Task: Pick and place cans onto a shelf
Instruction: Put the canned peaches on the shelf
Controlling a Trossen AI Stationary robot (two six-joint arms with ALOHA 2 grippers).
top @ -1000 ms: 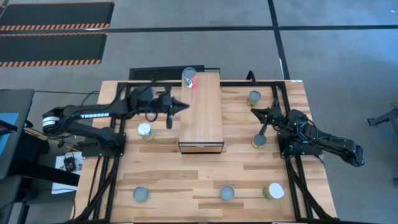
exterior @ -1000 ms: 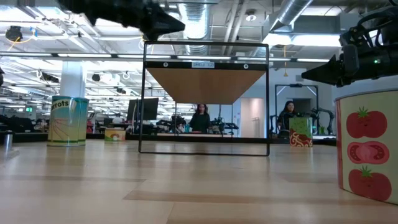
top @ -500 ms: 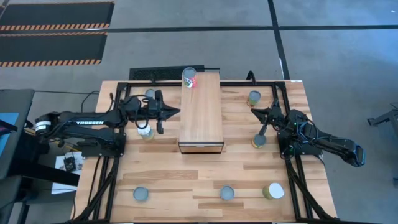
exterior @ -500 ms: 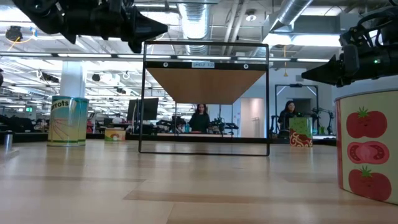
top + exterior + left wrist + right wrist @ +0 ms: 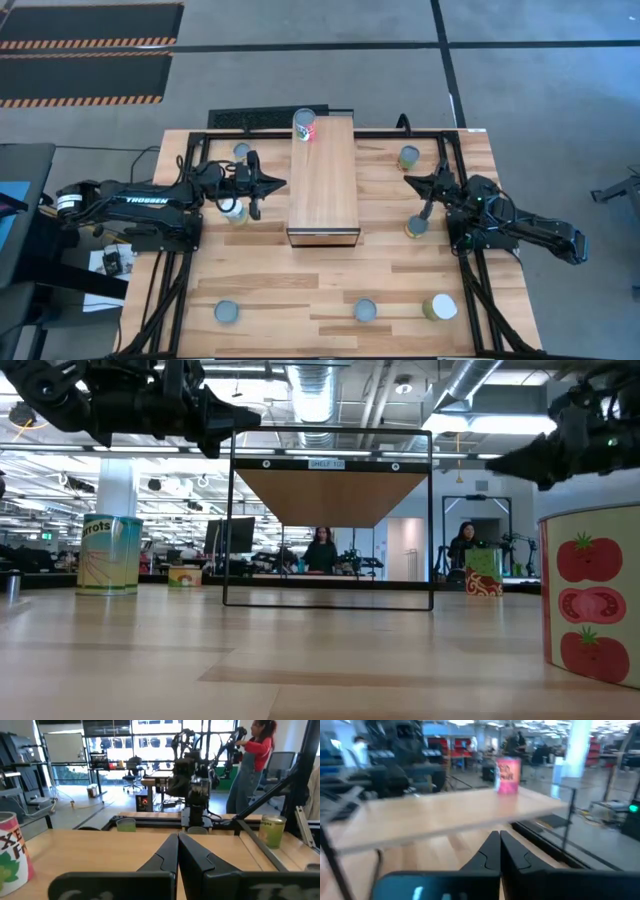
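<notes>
1. Hovering just left of the shelf (image 5: 323, 180), the left gripper (image 5: 268, 186) has its fingers clenched together, empty, beside a can (image 5: 233, 210) on the table (image 5: 330, 290).
2. 1 red-and-white can (image 5: 305, 125) stands on the shelf's far end.
3. Right of the shelf, the right gripper (image 5: 418, 188) is also clenched and empty, between 2 cans (image 5: 408, 157) (image 5: 417, 227).
4. 3 more cans (image 5: 227, 313) (image 5: 365, 310) (image 5: 440, 307) line the near edge.
</notes>
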